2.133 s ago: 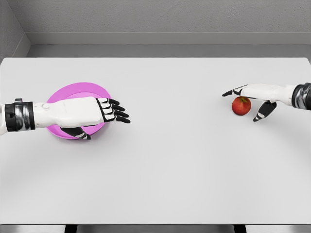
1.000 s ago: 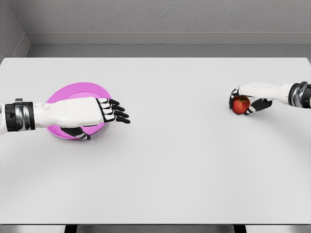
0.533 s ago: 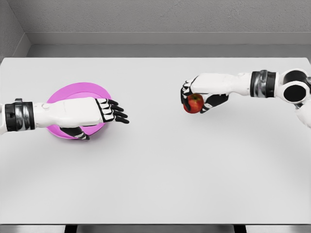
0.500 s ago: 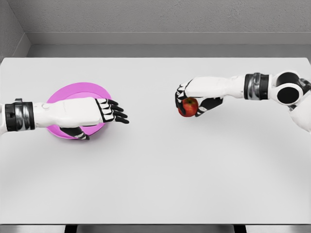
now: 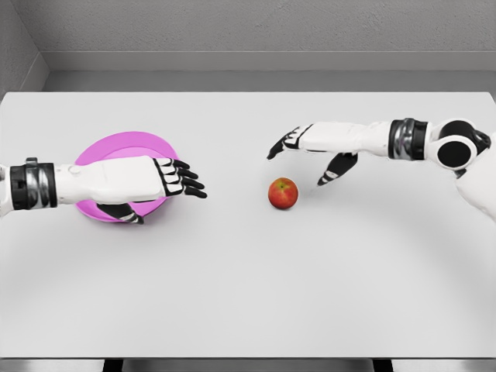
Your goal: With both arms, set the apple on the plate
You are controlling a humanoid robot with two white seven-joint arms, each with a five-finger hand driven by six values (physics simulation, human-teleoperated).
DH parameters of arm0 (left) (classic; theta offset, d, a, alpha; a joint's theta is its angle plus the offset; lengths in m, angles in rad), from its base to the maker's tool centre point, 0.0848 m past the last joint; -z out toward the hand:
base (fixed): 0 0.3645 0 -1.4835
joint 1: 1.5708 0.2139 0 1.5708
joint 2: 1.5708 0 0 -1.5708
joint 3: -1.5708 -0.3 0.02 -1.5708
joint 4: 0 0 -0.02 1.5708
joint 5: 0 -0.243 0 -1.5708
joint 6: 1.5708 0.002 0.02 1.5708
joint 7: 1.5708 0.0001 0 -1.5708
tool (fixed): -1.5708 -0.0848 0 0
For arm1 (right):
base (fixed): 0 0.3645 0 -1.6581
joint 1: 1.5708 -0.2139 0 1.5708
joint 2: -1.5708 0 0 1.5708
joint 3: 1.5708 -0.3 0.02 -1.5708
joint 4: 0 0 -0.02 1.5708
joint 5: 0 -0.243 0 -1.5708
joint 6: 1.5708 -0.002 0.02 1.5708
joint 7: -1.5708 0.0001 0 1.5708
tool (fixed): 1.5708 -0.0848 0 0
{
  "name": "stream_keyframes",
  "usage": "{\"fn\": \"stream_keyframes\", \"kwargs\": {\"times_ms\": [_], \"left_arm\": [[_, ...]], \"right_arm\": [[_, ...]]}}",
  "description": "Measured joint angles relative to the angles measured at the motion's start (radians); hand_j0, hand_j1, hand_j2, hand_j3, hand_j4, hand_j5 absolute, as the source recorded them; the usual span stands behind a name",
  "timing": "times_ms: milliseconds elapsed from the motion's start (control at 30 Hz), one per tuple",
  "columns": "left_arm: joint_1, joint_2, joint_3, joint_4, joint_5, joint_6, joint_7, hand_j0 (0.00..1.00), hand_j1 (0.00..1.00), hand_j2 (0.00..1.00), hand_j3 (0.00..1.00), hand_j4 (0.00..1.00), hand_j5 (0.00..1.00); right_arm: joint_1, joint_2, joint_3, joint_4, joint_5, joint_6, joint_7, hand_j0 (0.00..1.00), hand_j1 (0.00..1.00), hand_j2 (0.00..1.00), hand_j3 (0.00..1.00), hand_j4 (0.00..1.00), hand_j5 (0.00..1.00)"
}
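The apple [image 5: 284, 193] sits on the white table [image 5: 256, 294] near its middle, free of both hands. It lies just below and slightly left of the right hand [image 5: 310, 146], which hovers above and behind it with a clear gap between them. That hand's fingers [image 5: 277, 147] are spread apart and hold nothing: the dark fingertips point left, and the thumb [image 5: 335, 169] hangs down to the right of the apple. The right arm reaches in from the right edge, stretched out long and nearly level across the table.

Well to the apple's left, the left hand [image 5: 147, 182] lies flat over the pink plate [image 5: 112, 152], palm down, fingers extended toward the apple and loosely parted, grasping nothing. It covers much of the plate's near side. The apple rests between the two hands, nearer the right one, and apart from the plate
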Motion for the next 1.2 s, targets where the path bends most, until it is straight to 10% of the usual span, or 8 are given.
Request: {"fn": "stream_keyframes", "kwargs": {"times_ms": [133, 233, 367, 567, 1200], "left_arm": [[-0.153, -0.127, -0.007, 0.020, 0.003, 0.001, -0.030, 1.00, 1.00, 1.00, 1.00, 1.00, 1.00], [-0.247, -0.318, -0.018, 0.201, -0.018, 0.001, -0.104, 1.00, 1.00, 1.00, 1.00, 1.00, 1.00], [-0.284, -0.528, -0.023, 0.440, -0.072, 0.000, -0.139, 1.00, 1.00, 1.00, 1.00, 1.00, 1.00], [-0.284, -0.667, -0.070, 0.524, -0.089, -0.001, -0.150, 1.00, 1.00, 1.00, 1.00, 1.00, 1.00], [-0.275, -0.636, -0.163, 0.569, -0.113, -0.001, -0.152, 1.00, 1.00, 1.00, 1.00, 1.00, 1.00]], "right_arm": [[0.049, -0.053, -0.145, 0.082, -0.004, 0.000, 0.000, 1.00, 1.00, 1.00, 1.00, 1.00, 1.00], [0.066, -0.073, -0.191, 0.102, -0.005, 0.000, 0.000, 1.00, 1.00, 1.00, 1.00, 1.00, 1.00], [0.089, -0.083, -0.264, 0.108, -0.006, 0.000, 0.000, 1.00, 1.00, 1.00, 1.00, 1.00, 1.00], [0.086, -0.086, -0.294, 0.104, -0.007, 0.001, 0.000, 1.00, 1.00, 1.00, 1.00, 1.00, 1.00], [0.089, -0.086, -0.295, 0.101, -0.005, 0.000, 0.000, 1.00, 1.00, 1.00, 1.00, 1.00, 1.00]]}}
